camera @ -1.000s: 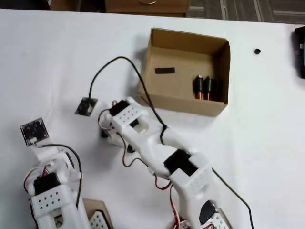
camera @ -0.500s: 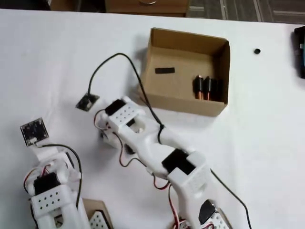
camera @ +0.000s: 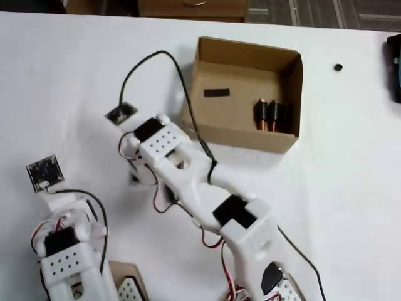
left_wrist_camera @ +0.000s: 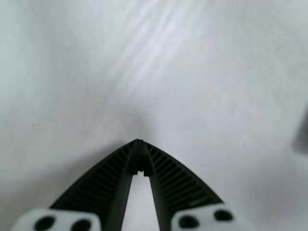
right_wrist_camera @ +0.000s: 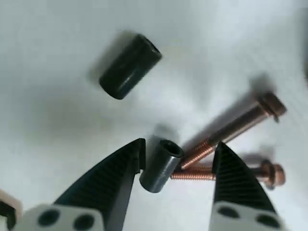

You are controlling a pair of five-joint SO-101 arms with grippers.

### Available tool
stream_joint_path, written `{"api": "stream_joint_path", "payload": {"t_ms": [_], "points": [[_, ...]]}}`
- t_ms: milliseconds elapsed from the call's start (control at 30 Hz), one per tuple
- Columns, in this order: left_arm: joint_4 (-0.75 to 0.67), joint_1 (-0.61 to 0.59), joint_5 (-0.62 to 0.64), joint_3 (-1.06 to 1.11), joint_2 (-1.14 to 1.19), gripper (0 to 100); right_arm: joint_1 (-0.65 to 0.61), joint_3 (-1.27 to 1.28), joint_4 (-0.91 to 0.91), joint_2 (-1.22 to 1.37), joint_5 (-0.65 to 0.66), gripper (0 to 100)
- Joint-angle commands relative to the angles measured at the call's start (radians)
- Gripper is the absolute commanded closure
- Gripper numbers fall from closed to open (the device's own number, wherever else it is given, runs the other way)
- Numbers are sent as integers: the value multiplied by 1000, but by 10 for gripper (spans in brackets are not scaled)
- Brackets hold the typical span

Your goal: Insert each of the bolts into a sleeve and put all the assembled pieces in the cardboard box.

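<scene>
Two bolts [right_wrist_camera: 236, 126] laid beside a sleeve [right_wrist_camera: 161, 166], sleeve flanked by the wide-open right end effector [right_wrist_camera: 179, 148]; left end effector [left_wrist_camera: 138, 144] closed over tabletop [left_wrist_camera: 202, 67]

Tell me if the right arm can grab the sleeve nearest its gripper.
Probably yes: the open right gripper straddles that sleeve, nothing covering it, though tips of two bolts lie inside the gap too.

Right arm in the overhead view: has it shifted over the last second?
Yes. The right arm has swung left, away from the front-left corner of the cardboard box.
</scene>
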Motion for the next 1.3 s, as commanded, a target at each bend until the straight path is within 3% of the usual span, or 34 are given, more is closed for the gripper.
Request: {"api": "stream_joint_path", "payload": {"t_ms": [0, 167, 567, 1267], "points": [[-11, -6, 5, -39, -11, 977, 12, -38, 13, -16, -189, 776], [-11, -6, 5, -39, -11, 977, 5, -35, 15, -15, -342, 776], [-20, 2, 5, -25, -11, 977, -84, -37, 143, -8, -374, 776], [-32, 26, 5, -13, -11, 977, -93, 269, -186, -7, -359, 776]]}}
